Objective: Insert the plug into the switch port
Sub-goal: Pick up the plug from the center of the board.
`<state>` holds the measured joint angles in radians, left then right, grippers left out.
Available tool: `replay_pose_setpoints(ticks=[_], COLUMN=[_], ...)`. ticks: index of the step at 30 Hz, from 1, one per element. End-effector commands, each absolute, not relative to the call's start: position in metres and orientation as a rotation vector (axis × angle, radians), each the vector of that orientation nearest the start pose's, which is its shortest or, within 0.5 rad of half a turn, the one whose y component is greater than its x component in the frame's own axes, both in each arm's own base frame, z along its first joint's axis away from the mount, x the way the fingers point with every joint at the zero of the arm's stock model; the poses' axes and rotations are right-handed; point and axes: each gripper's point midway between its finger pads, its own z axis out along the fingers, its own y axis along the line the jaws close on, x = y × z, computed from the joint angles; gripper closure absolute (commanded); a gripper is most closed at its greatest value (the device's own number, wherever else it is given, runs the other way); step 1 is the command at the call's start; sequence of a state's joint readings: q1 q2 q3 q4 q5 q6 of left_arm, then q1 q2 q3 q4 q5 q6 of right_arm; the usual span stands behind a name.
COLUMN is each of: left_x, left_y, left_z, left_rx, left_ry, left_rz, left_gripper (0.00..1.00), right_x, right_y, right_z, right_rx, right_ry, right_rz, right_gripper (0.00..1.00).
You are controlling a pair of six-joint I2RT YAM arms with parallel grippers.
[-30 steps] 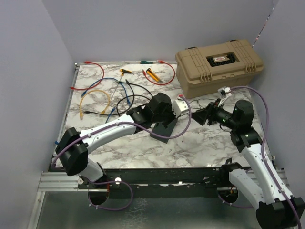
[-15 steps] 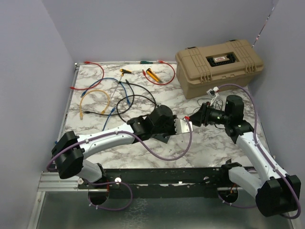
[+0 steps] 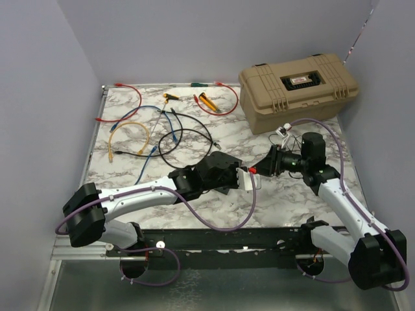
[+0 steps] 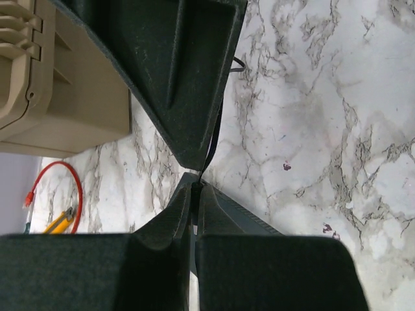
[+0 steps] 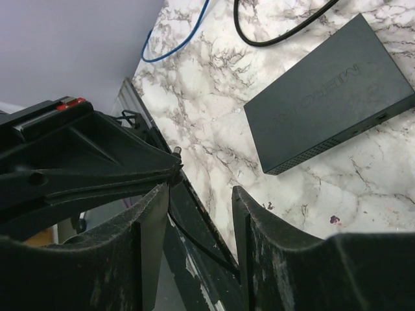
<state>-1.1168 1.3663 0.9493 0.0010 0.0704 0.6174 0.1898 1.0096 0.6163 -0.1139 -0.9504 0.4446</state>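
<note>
**Top view:** The two arms meet nose to nose over the marble table (image 3: 285, 201). The left claw (image 3: 245, 176) and right claw (image 3: 260, 168) are almost touching, well apart from the tan case (image 3: 298, 87).

**Left wrist view:** The left claw is clenched tight on a thin black cord (image 4: 213, 142), which runs up out of its fingertips past the other claw's finger.

**Right wrist view:** The right claw is released, its jaws standing either side of that cord without touching it. The switch (image 5: 327, 97) lies flat on the marble beyond, apart from both claws, its port edge on the nearer side. The plug itself cannot be picked out.

This looks like a hand-over. The right claw should pinch the cord squarely, just beside the left's fingertips. The left should let go only once that grip is firm.
</note>
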Motion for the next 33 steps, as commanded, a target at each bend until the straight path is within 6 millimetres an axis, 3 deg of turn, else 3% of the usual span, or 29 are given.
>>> replay_pose_setpoints(ticks=[1, 9, 13, 16, 21, 26, 33], left_x=[0.204, 0.203, 0.2, 0.198, 0.193, 0.198, 0.216], left_y=[-0.382, -0.385, -0.387, -0.388, -0.386, -0.377, -0.354], left_z=[0.209, 0.205, 0.203, 0.2, 0.193, 0.188, 0.188], left_rx=[1.52, 1.53, 1.536, 1.547, 1.554, 1.481, 1.251], left_ry=[1.198, 1.193, 1.19, 1.188, 1.208, 1.301, 1.485], left_rz=[-0.347, -0.354, -0.37, -0.382, -0.403, -0.39, -0.334], left_gripper=[1.0, 1.0, 1.0, 1.0, 0.99, 0.77, 0.47], right_x=[0.204, 0.202, 0.201, 0.202, 0.204, 0.216, 0.229], right_y=[0.205, 0.21, 0.211, 0.211, 0.21, 0.204, 0.193], right_z=[0.185, 0.182, 0.179, 0.178, 0.174, 0.16, 0.111], right_rx=[-0.402, -0.422, -0.423, -0.423, -0.421, -0.347, -0.168], right_ry=[2.091, 2.103, 2.107, 2.111, 2.115, 2.157, 2.271], right_rz=[1.435, 1.452, 1.446, 1.44, 1.402, 1.304, 1.192], right_gripper=[0.52, 0.53, 0.59, 0.69, 0.98, 0.99, 0.99])
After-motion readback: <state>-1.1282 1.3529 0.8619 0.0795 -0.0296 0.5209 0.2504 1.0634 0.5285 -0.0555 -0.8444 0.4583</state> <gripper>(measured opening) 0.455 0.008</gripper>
